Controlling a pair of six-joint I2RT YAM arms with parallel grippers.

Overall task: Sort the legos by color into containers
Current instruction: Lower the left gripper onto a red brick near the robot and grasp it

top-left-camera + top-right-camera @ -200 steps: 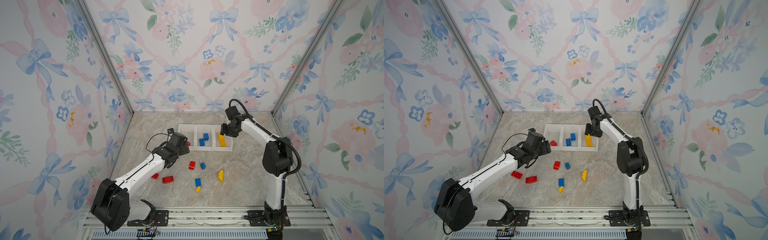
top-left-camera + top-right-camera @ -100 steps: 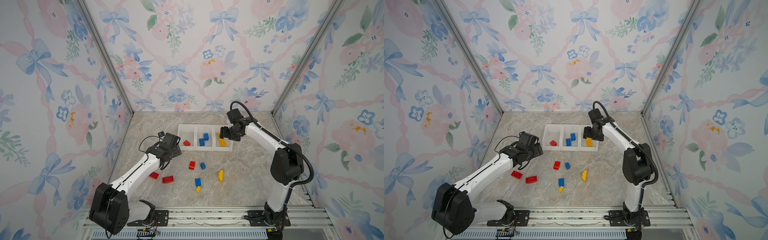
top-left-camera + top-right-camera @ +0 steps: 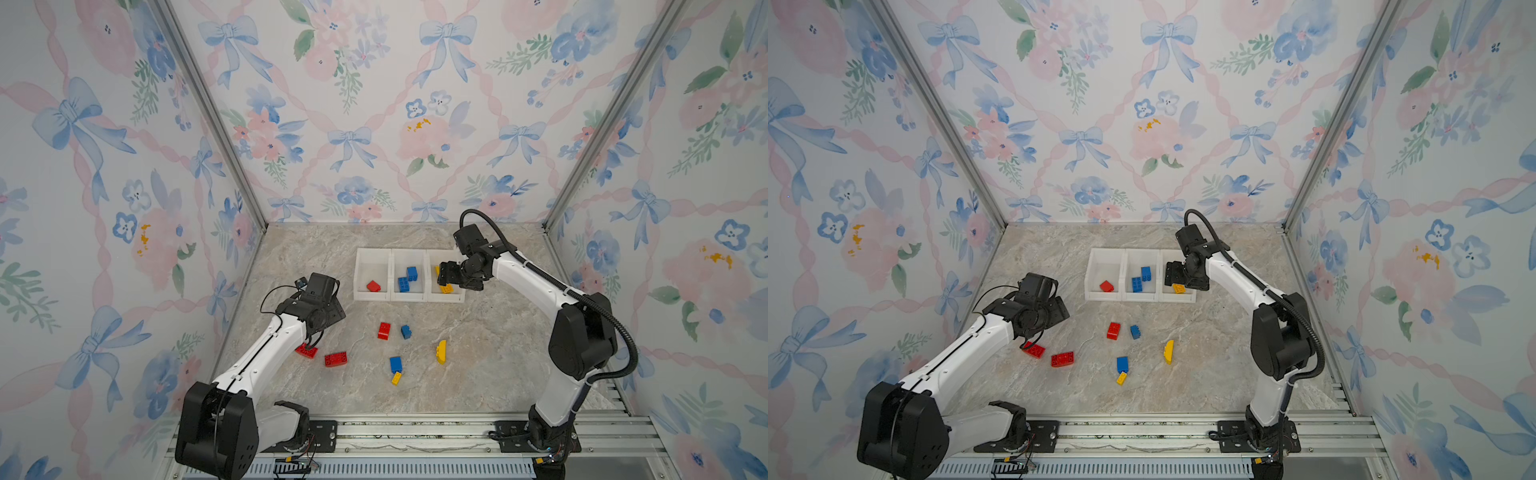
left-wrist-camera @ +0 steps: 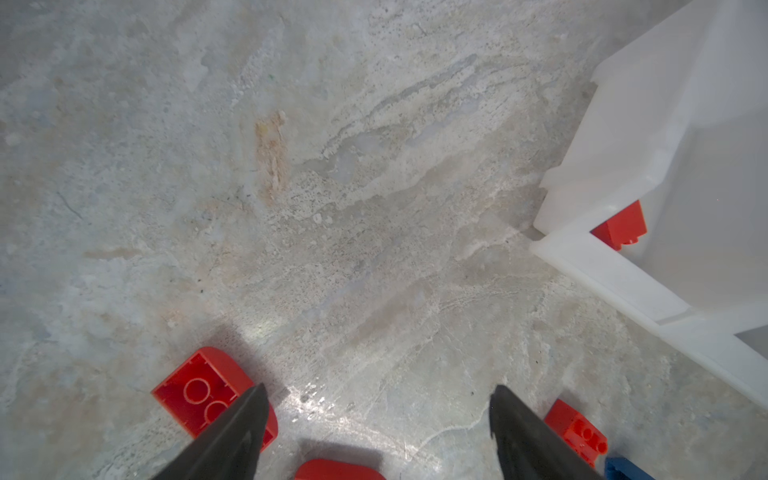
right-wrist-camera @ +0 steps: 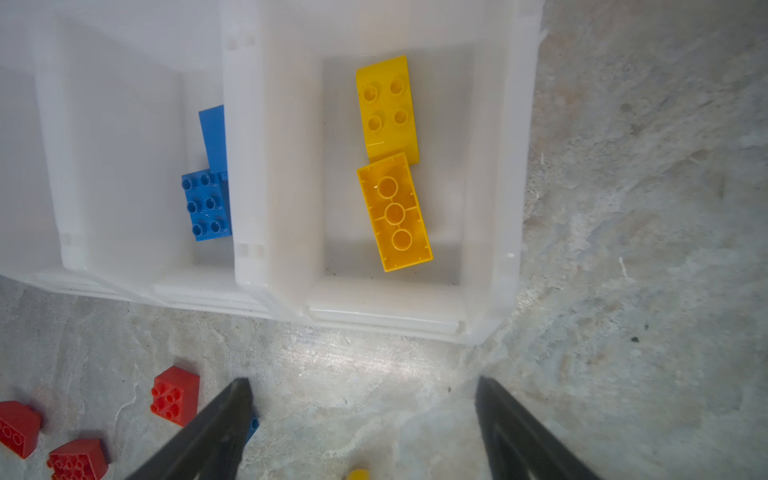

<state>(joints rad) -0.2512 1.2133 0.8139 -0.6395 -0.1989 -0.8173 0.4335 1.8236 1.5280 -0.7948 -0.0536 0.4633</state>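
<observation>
Release is the fresh change on the right: the right gripper (image 5: 362,380), half closed over the right bin (image 5: 270,166) a second ago, now hangs above that bin's near edge with its jaws spread wide and empty. A long yellow brick (image 5: 395,212) lies underside-up inside, touching a curved yellow brick (image 5: 386,108). The left gripper (image 4: 378,387), which was at the left bin (image 3: 372,259) a second ago, has swung back over the marble tabletop (image 3: 478,332). Its jaws are also wide apart and hold nothing, and a red curved brick (image 4: 199,390) lies just beside one fingertip. That likely means one more yellow piece is sorted and the left arm is lining up its next red pick. Counting the three joined bins, the left one holds one red brick (image 3: 373,286), the middle bin (image 3: 409,255) holds two blue bricks (image 3: 403,284), and the right one holds the two yellow ones. Seven legos are loose on the tabletop in both top views. They are three red, including a red rectangular brick (image 3: 336,358), two blue, including a blue brick (image 3: 395,363), and two yellow, namely a yellow curved piece (image 3: 441,351) and a small yellow brick (image 3: 396,378). By this count five of twelve are sorted, each in a bin with only its own colour.
</observation>
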